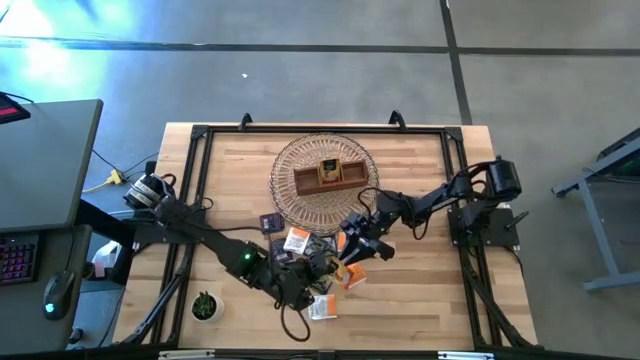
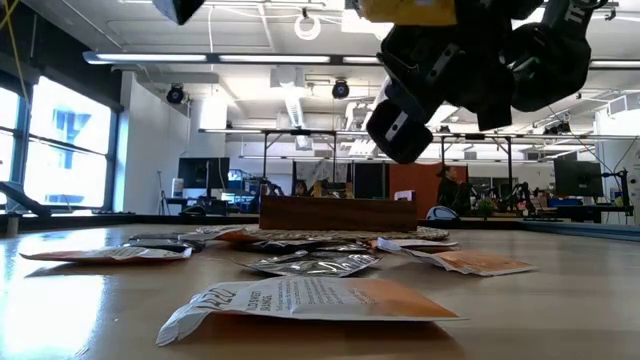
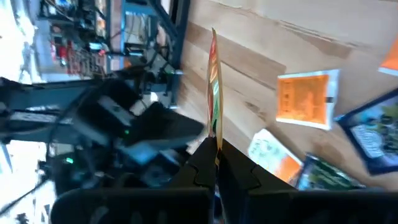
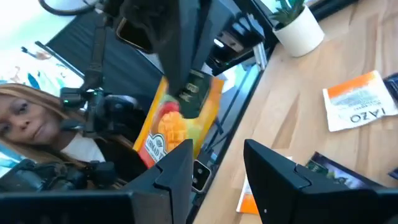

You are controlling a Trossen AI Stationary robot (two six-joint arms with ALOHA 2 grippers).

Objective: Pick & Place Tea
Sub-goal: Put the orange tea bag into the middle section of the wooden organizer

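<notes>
Orange, white and dark paper sachets (image 1: pixel 297 240) lie loose on the wood table (image 1: pixel 420 290) in the high view, scattered between the wire basket (image 1: pixel 290 160) and the front edge. The wooden box (image 1: pixel 328 176) sits in the basket, and I can make out an orange-yellow tea sachet in its middle compartment from up here. Both arms meet low over the pile: the left gripper (image 1: pixel 322 266) and the right gripper (image 1: pixel 352 240) nearly nose to nose, with an orange sachet (image 1: pixel 350 275) just beside them. A small plant (image 1: pixel 205 305) stands well off to the left arm's side.

From table level, sachets spread flat across the boards, the nearest (image 2: pixel 300 298) printed side up, the box (image 2: pixel 338 213) behind them, and dark gripper bodies hanging overhead.

The left wrist view settles it for that arm: its fingers are pinched on a sachet (image 3: pixel 213 87) held edge-on, standing straight out from the tips, clear of the table. Others lie beyond the jaws on the wood.

The right wrist view shows its own jaws parted and empty, with the mango-printed sachet (image 4: pixel 180 121) hanging in front of them from the other arm's gripper (image 4: pixel 189 93). A person sits in the background.

I'd call it early going: one sachet lifted, perhaps about to be handed across, nearly all the rest unplaced.
</notes>
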